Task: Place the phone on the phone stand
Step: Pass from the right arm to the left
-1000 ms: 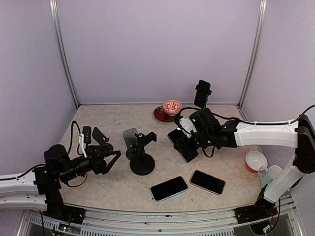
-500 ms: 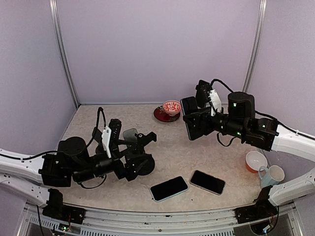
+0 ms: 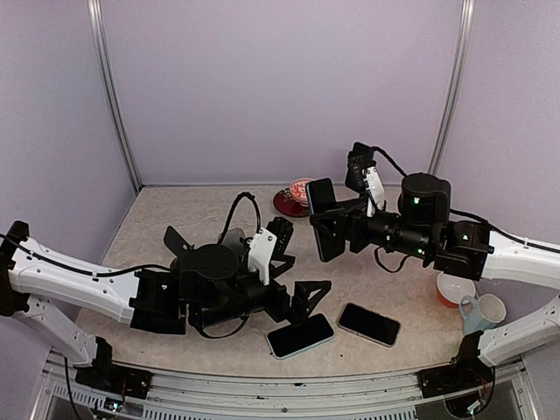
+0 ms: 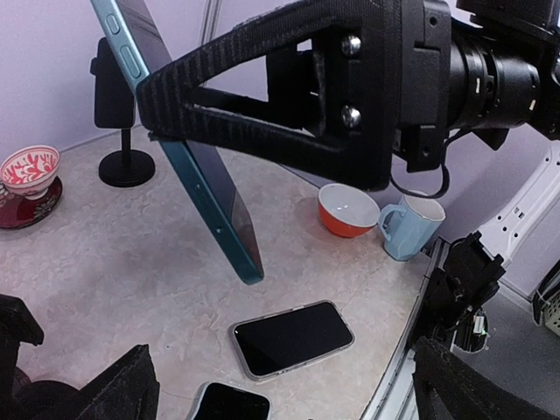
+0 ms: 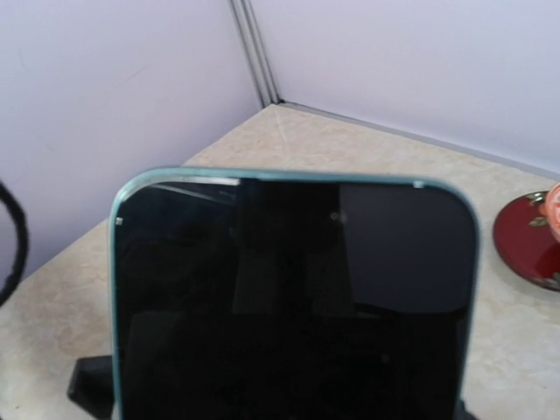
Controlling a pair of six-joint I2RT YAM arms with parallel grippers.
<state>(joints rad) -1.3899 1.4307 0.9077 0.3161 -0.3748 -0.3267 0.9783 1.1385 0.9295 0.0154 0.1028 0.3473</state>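
My right gripper [image 3: 335, 229] is shut on the phone [image 3: 322, 219], a teal-cased handset held upright in the air above the table's middle. Its dark screen [image 5: 289, 297] fills the right wrist view and hides the fingers. From the left wrist the phone [image 4: 197, 175] hangs tilted, with a black finger [image 4: 262, 114] clamped across it. My left gripper [image 3: 297, 262] is open and holds nothing, just left of and below the phone. The left arm covers most of one phone stand [image 3: 230, 237]. A second stand [image 3: 360, 163] rises at the back.
Two phones lie flat near the front edge [image 3: 300, 336] [image 3: 369, 324], also seen below my left gripper [image 4: 293, 337]. A red bowl on a saucer [image 3: 299, 194] sits at the back. An orange bowl [image 3: 455, 287] and a blue mug [image 3: 484, 308] stand right.
The right gripper lifted the teal phone off the table, then carried it slightly left. The left arm swept right across the middle stand toward the phones at the front.
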